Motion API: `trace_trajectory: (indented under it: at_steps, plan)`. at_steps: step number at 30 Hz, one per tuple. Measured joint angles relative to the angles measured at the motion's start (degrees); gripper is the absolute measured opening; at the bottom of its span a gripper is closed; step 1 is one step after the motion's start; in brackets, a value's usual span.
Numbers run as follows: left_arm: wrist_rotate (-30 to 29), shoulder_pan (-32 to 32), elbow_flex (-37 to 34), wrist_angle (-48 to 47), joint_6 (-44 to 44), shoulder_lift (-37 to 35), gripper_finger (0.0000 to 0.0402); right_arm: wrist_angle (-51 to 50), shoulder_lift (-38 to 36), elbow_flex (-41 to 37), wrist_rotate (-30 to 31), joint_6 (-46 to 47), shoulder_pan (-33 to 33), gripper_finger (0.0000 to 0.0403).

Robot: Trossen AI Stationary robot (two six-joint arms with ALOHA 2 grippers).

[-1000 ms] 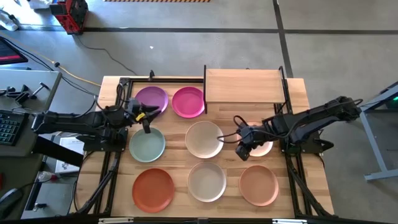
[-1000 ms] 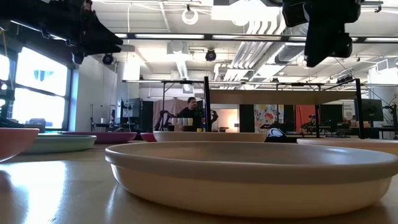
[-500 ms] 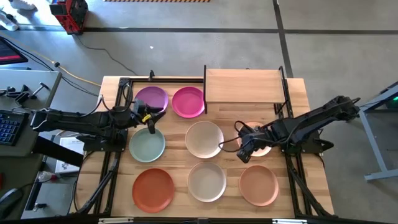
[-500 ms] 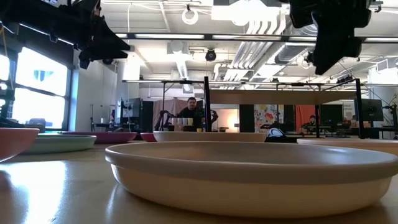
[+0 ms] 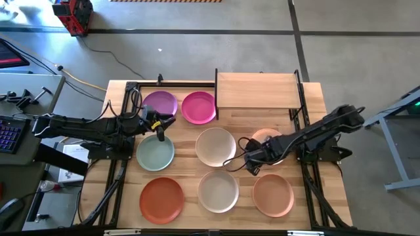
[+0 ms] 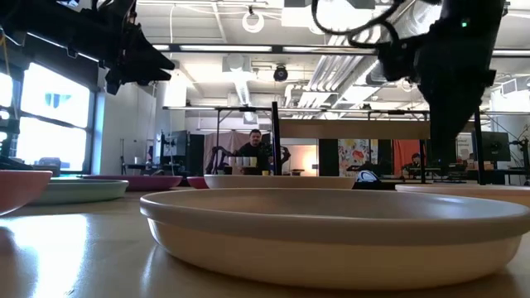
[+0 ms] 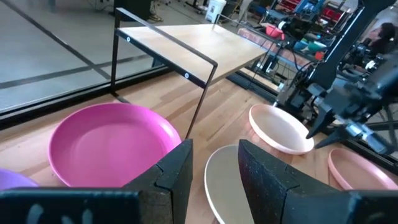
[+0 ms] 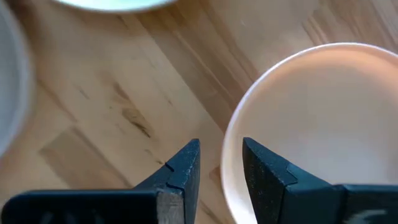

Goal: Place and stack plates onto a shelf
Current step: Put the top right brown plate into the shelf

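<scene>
Eight plates lie flat on the tabletop: purple [image 5: 161, 103], magenta [image 5: 199, 107], mint [image 5: 155, 152], cream [image 5: 216, 146], a peach plate [image 5: 270, 139], orange-red [image 5: 161, 198], off-white [image 5: 218, 191] and a second peach plate [image 5: 273, 195]. The shelf [image 5: 257, 90] stands bare at the far edge. My right gripper [image 8: 221, 171] is open and low at the first peach plate's left rim [image 8: 229, 143], one finger inside the rim and one outside. Whether it touches, I cannot tell. My left gripper [image 7: 214, 177] is open and hovers between the purple and mint plates.
The shelf's thin black frame legs [image 7: 200, 102] stand between the magenta plate [image 7: 112, 143] and the shelf [image 7: 186, 40]. The cream plate [image 7: 227, 186] lies close to my right gripper's left. A strip of bare wood runs between the plate rows. A person stands in the room beyond the table.
My right gripper has come down from above the peach plate and moved toward the table's left and near edge, ending low at that plate's left rim. My left gripper has shifted a little toward the right. No plate has moved.
</scene>
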Motion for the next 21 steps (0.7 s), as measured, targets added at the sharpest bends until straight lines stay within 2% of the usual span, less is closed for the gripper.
trace_trajectory:
  at_steps: [21]
  plan:
    - [0.0, 0.0, 0.0, -0.1, 0.0, 0.0, 0.0117, 0.1, 9.4, 0.0, 0.6, 2.8, -0.1, 0.0099]
